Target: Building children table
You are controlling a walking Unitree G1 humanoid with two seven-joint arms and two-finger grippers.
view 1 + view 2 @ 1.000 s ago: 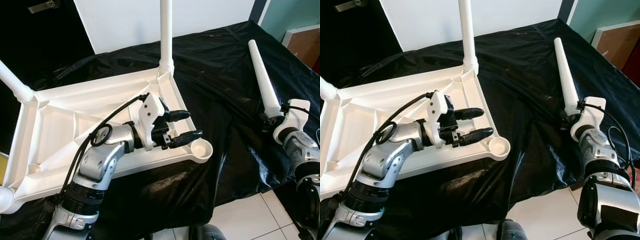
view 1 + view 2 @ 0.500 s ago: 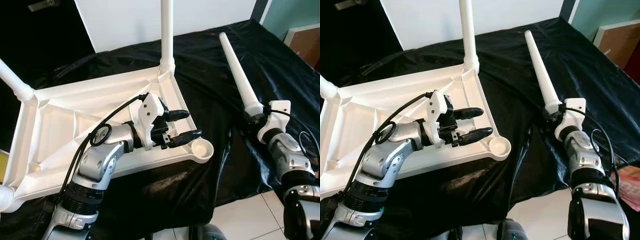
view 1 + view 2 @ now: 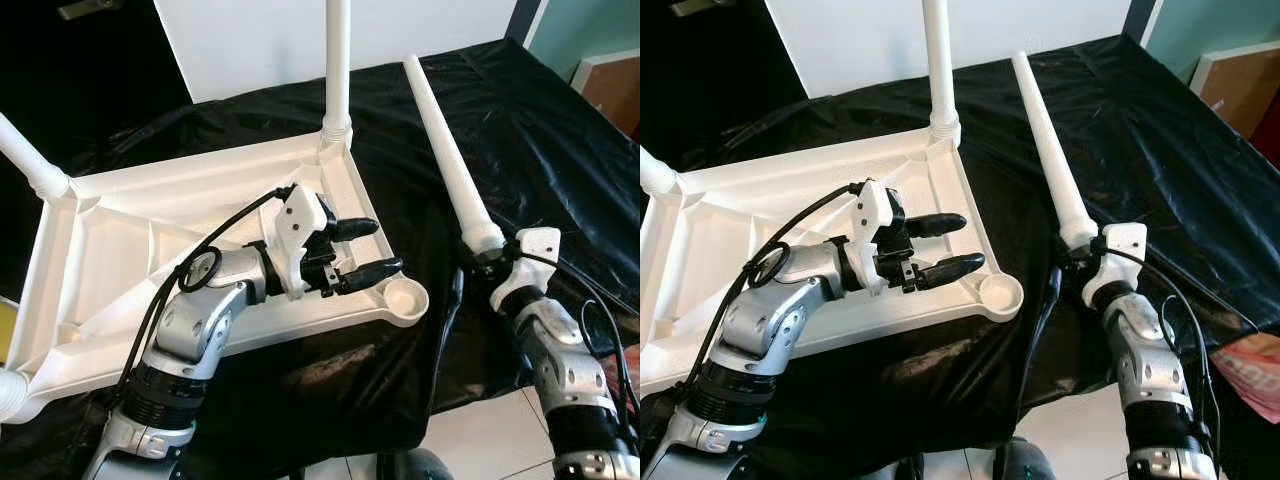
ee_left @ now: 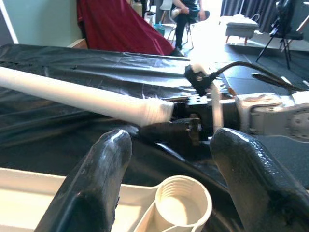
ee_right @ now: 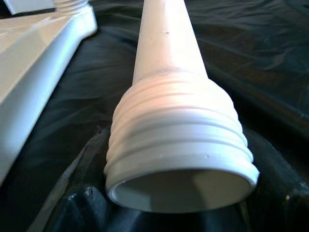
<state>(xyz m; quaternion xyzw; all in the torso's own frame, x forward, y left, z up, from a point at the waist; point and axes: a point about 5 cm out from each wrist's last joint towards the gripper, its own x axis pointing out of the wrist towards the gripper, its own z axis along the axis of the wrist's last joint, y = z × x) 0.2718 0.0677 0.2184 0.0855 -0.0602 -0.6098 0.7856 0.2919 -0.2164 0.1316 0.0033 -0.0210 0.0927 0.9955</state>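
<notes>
Table leg [image 3: 447, 152] sits clamped by its threaded end in our right gripper [image 3: 490, 255], just right of the tabletop's [image 3: 150, 250] empty corner socket [image 3: 404, 297], pointing up and away, while our left gripper [image 3: 365, 250] hovers spread beside that socket.

1. From the head, our two eye views look forward and down on the upturned white plastic tabletop [image 3: 180, 215] lying on black sheeting [image 3: 560, 130]; both share that scene, slightly offset sideways.
2. Our left wrist view looks close along its two black fingers [image 4: 104, 179] across the tabletop's threaded corner socket [image 4: 181, 200] towards the right arm.
3. Our right wrist view sits very near the long white tapered leg [image 5: 169, 58], facing along it; it shares that leg with the other views.
</notes>
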